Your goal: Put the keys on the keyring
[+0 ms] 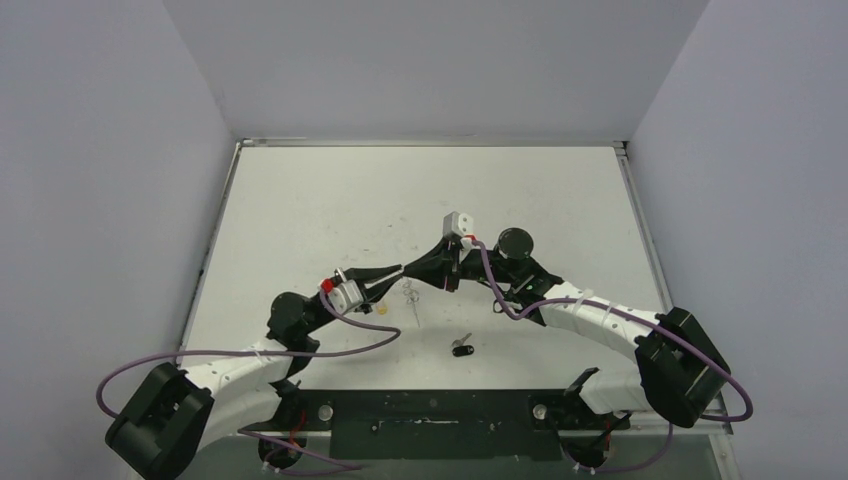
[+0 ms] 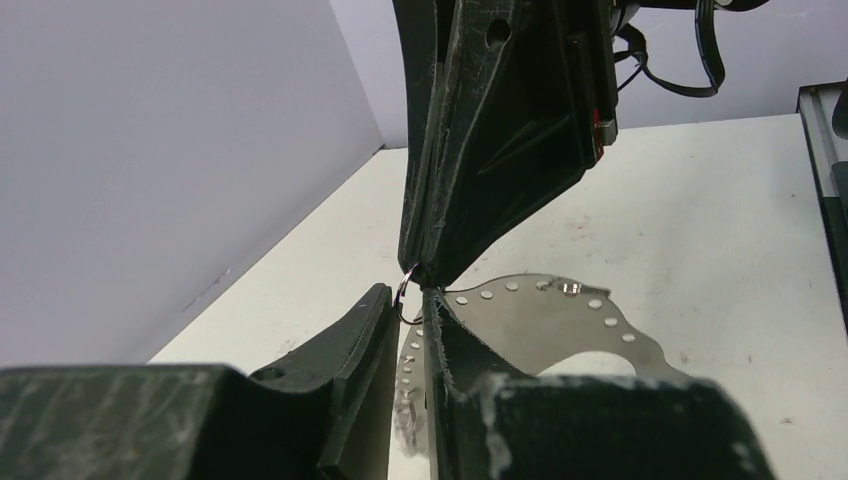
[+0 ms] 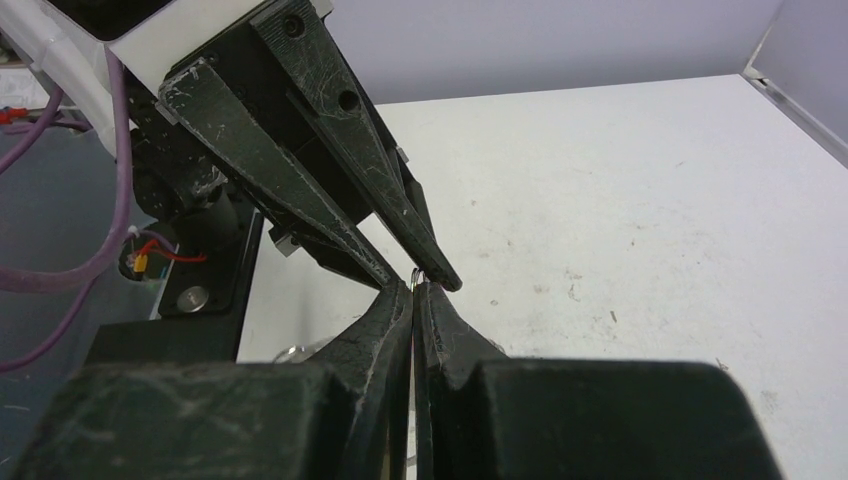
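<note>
The keyring (image 2: 540, 315) is a silvery piece with a row of small holes along its edge and a small wire ring (image 2: 402, 290) at its top. It hangs well above the table between the two grippers, mid-table (image 1: 411, 296). My right gripper (image 3: 414, 287) is shut on that small ring, which pokes out at its tips. My left gripper (image 2: 405, 295) comes in from the other side. Its jaws are nearly together, with the same ring caught between the tips. A black-headed key (image 1: 462, 349) lies on the table nearer the bases. A yellow-headed key (image 1: 383, 311) lies under the left wrist.
Purple cables (image 1: 300, 352) loop from both arms over the near part of the table. The black base plate (image 1: 430, 410) runs along the near edge. Grey walls close in the table on three sides.
</note>
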Motion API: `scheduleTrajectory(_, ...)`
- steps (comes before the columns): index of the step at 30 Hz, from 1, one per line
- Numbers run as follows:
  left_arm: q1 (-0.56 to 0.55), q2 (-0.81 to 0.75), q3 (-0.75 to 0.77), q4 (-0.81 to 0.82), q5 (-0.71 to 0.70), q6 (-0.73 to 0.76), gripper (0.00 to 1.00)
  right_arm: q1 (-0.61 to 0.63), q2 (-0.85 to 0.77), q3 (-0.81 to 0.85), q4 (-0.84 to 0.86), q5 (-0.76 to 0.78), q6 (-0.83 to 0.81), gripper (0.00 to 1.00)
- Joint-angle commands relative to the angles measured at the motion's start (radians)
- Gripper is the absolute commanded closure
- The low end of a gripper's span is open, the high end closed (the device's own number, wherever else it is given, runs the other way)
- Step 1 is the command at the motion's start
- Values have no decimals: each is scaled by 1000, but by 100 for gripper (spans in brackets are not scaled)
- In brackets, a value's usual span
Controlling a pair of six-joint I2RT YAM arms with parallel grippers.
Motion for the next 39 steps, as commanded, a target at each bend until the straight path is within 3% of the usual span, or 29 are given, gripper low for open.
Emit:
scheduleTrajectory(1,15,18,58,-2,-27,-38,90,9,-15,10,78,-49,0,100)
scheduleTrajectory(5,26,25,69,-8,-36,-61,100,10,-12,14,67,-42,-10,100)
scheduleTrajectory(12,42,20,78,-45,-129,-71,100,-9,10,37,14,-23,-76,100)
scheduleTrajectory(19,60,33,142,-173,-171,9,100,-82,106,93,47,-58,-83,100)
scheduleTrajectory(25,68,90,199,-255,-173,93,100,-108,240,140,160,-102,-42,100)
scheduleTrajectory(31,69,93,281,-438,-139,182,100,-117,315,132,297,-114,46,99)
scheduleTrajectory(36,70,94,332,-609,-87,247,100,-120,301,113,212,-93,-27,72)
scheduleTrajectory(39,70,110,339,-628,-66,252,100,-120,269,112,67,-69,-137,68)
